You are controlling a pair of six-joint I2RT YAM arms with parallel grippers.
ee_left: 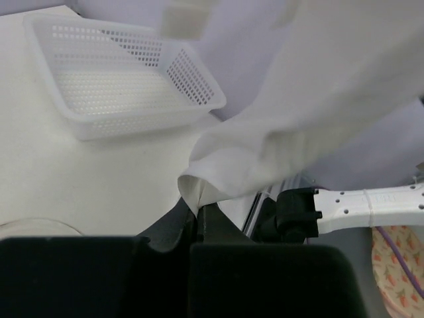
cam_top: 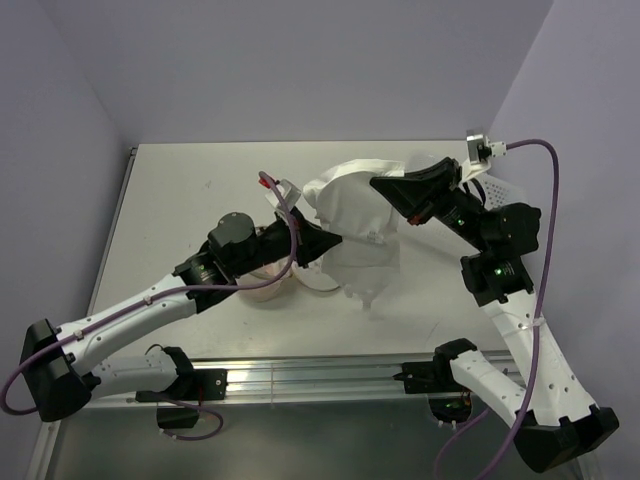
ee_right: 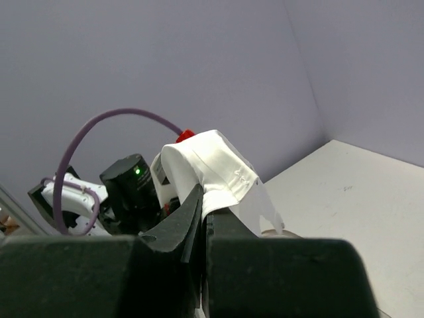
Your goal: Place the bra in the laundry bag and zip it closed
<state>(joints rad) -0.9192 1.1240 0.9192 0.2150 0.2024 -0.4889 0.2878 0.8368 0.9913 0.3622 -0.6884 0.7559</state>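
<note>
Lavender walls (cam_top: 300,60) and a white tabletop (cam_top: 190,200) are seen from above. At the centre, the laundry bag (cam_top: 352,205), whitish mesh, is held up off the tabletop, with its translucent lower part hanging. Its cloth is pinched by the left hand (cam_top: 328,240), clenched on one edge, and by the right hand (cam_top: 380,185), clenched on the opposite side. A pale pinkish rounded item, judged to be the bra (cam_top: 268,288), is seen under the left arm, outside the bag. A perforated plastic bin (ee_left: 126,86) is set well apart. Risk: the thin mesh may be tugged out of either pinch if the hands are drawn apart, and the opening would collapse. With both hands occupied, the bra cannot be lifted.
</note>
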